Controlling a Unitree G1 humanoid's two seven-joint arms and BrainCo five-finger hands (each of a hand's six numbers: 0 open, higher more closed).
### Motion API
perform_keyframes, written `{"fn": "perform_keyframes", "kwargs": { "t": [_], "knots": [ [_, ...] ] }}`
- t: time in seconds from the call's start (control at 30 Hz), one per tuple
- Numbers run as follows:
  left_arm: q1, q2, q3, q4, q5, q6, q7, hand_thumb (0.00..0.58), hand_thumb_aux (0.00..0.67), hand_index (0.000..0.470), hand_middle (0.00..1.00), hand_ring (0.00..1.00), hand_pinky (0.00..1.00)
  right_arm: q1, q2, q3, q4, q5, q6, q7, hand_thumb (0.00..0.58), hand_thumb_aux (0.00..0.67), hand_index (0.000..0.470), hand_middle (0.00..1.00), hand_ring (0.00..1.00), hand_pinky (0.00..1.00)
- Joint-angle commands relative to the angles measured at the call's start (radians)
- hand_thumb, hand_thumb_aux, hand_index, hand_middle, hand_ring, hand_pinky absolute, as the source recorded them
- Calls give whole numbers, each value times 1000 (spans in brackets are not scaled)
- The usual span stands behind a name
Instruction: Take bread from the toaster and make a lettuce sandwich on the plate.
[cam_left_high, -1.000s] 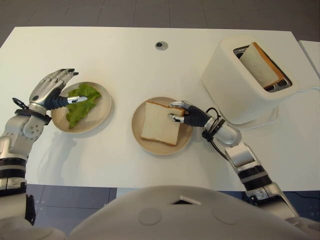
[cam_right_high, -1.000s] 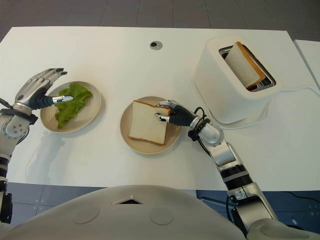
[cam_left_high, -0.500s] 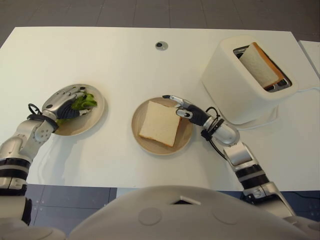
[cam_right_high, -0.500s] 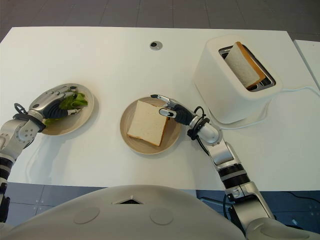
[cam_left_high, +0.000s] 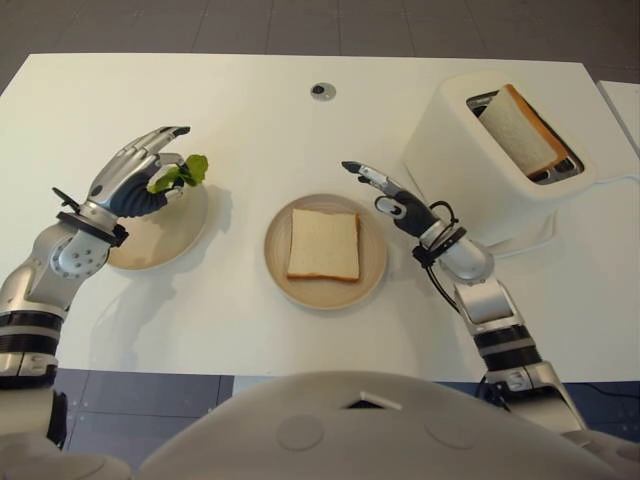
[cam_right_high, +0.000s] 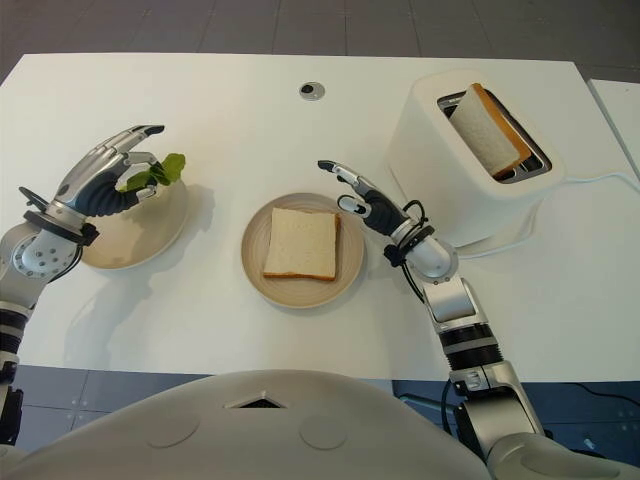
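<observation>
A slice of white bread (cam_left_high: 323, 244) lies flat on the round tan plate (cam_left_high: 375, 268) at the table's centre. My right hand (cam_left_high: 385, 193) hovers open just right of and above that plate, holding nothing. A second slice (cam_left_high: 522, 128) stands in the slot of the white toaster (cam_left_high: 480, 180) at the right. My left hand (cam_left_high: 137, 183) is raised above the left tan plate (cam_left_high: 165, 240), shut on the green lettuce (cam_left_high: 180, 174), which sticks out between its fingers.
A small round metal fitting (cam_left_high: 322, 91) is set in the white table (cam_left_high: 300, 140) at the back. The toaster's cable (cam_left_high: 612, 178) runs off to the right. Dark tiled floor lies beyond the table's far edge.
My left hand closed on the lettuce and lifted it off the left plate. My right hand let go of the bread, which now lies flat, and rose away open.
</observation>
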Motion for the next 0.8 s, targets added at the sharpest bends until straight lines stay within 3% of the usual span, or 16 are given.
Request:
{"fn": "perform_keyframes", "kwargs": {
  "t": [0.03,0.3,0.5,0.67,0.8],
  "knots": [
    [-10,-71,-17,-65,-56,-29,-17,580,670,470,0,0,0,-9,3,-38,-47,50,-8,1,0,0,0,0,0,0],
    [-55,-282,-124,-147,-45,-57,-22,580,670,470,0,0,0,13,-12,-129,-183,177,-3,17,0,0,0,0,0,0],
    [-70,-465,-339,-105,170,-35,-20,580,670,470,0,0,0,37,-66,-245,-309,300,36,52,0,0,0,0,0,0],
    [-77,-496,-473,-8,293,-37,-21,580,670,470,0,0,0,68,-105,-334,-365,366,32,79,0,0,0,0,0,0],
    [-73,-490,-492,-15,291,-44,-14,580,670,470,0,0,0,80,-159,-431,-375,224,-3,33,0,0,0,0,0,0]
  ]
}}
